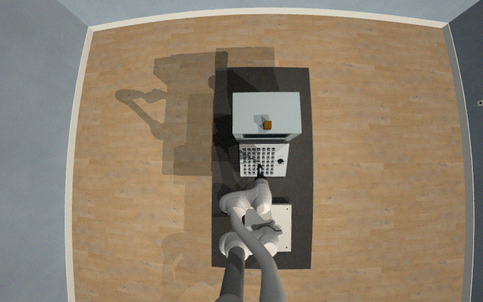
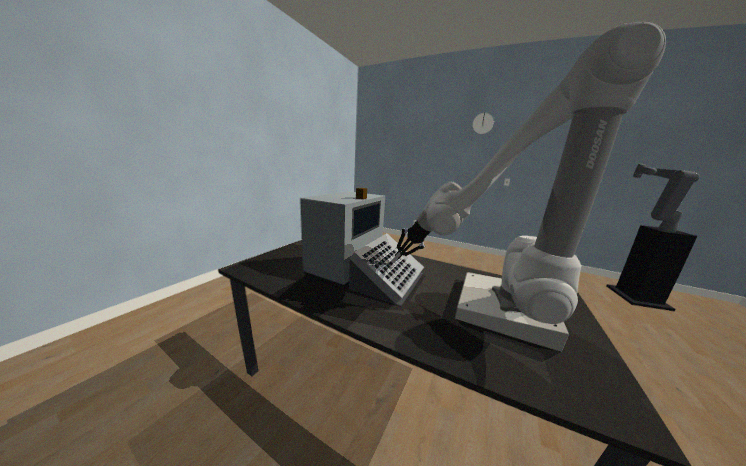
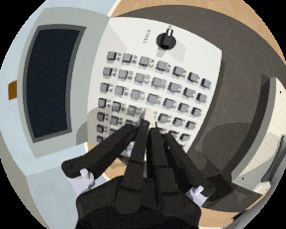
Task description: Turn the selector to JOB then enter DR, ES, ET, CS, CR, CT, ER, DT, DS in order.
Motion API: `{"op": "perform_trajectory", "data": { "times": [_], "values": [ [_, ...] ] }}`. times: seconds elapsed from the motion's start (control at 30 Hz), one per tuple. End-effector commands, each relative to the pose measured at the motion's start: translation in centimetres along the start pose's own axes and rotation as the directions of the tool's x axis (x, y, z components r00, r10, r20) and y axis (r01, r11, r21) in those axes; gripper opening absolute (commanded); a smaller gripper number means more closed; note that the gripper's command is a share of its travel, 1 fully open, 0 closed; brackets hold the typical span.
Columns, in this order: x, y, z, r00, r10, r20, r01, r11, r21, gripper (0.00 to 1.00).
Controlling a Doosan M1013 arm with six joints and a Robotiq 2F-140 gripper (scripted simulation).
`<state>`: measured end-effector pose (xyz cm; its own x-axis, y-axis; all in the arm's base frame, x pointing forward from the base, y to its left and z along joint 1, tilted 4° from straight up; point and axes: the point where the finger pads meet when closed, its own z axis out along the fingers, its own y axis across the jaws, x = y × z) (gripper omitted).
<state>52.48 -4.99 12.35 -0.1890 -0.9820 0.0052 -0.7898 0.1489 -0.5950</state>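
Keypad panel [image 1: 283,172] [image 2: 400,295] [image 3: 204,49] stands sloped on the dark table [image 1: 303,179] [image 2: 596,370] [image 3: 238,63], directly before the pale machine housing [image 1: 265,106] [image 2: 324,237] [image 3: 80,88], between it and the robot's base plate [image 1: 286,232] [image 2: 474,283] [image 3: 282,98]. Gripper [image 1: 259,166] [image 2: 400,253] [image 3: 147,115] noted as closed, fingertips together, nothing held between them. Its tips are over the key field, toward the edge nearer the robot; whether they touch a key cannot be determined, and the keys beneath are partly hidden by the fingers. Black selector [image 1: 280,161] [image 3: 166,42] sits on the panel beside the key rows; its pale pointer is turned away from the printed TEACH label [image 3: 146,37]. The lettering at the pointer's end is too obscured to read. Keys visible in the wrist view appear grey, except one lit pale cream right at the fingertips. Screen [image 2: 366,219] [image 3: 51,83] on the housing is dark. One amber block [image 1: 267,125] [image 2: 361,193] [image 3: 13,90] rests on the housing's top.
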Motion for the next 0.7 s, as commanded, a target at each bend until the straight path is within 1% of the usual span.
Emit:
{"op": "perform_trajectory", "data": {
  "times": [0.0, 0.67],
  "values": [
    [-0.01, 0.0, 0.09, 1.0, 0.0, 0.0, 0.0, 1.0, 0.0, 0.0],
    [-0.01, -0.01, 1.05, 1.0, 0.0, 0.0, 0.0, 1.0, 0.0, 0.0]
  ]
}}
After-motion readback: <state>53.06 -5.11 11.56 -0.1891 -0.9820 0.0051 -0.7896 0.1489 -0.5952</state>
